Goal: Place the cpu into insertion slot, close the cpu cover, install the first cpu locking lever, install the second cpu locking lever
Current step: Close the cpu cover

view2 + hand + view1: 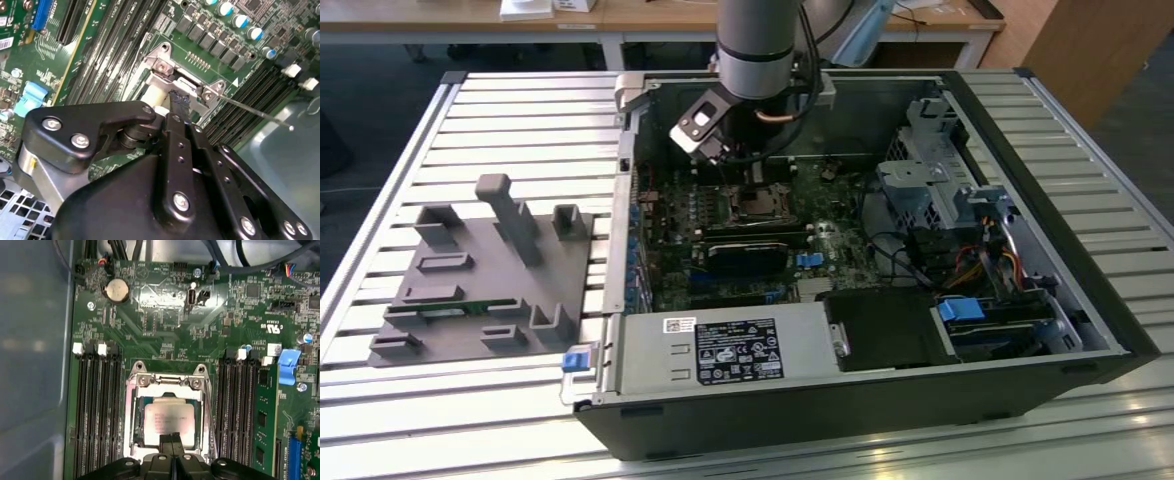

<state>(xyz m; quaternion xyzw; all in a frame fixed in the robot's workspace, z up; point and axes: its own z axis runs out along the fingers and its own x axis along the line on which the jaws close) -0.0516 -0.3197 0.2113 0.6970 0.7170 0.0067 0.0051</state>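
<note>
**Claw** [172, 440]: fingers pressed together, with nothing seen pinched between them. In the first wrist view the tip sits over the near edge of the socket. Contact cannot be confirmed.

**Cpu** [167, 421]: seated in the socket, directly ahead of and just under the claw tip, lying flat and square. Judged placed.

**Cover** [166, 382]: silvery frame lying down around the cpu, with the chip's top showing through its window. Its far bar lies across the socket from the claw. Judged closed.

**Lever** [255, 113]: in the second wrist view a thin rod starts at the socket's corner bracket, just beside the claw tip. It runs straight off to one side over the memory slots [235, 125], and its free end is well apart from the socket. Its long axis appears to lie roughly across the claw's line of reach, not along it. Judged not latched. The state of the other lever cannot be told.

**Outward:** the board [165, 315] extends beyond the socket. In the exterior view the single arm [761, 40] reaches down into the open case [881, 400].
</note>
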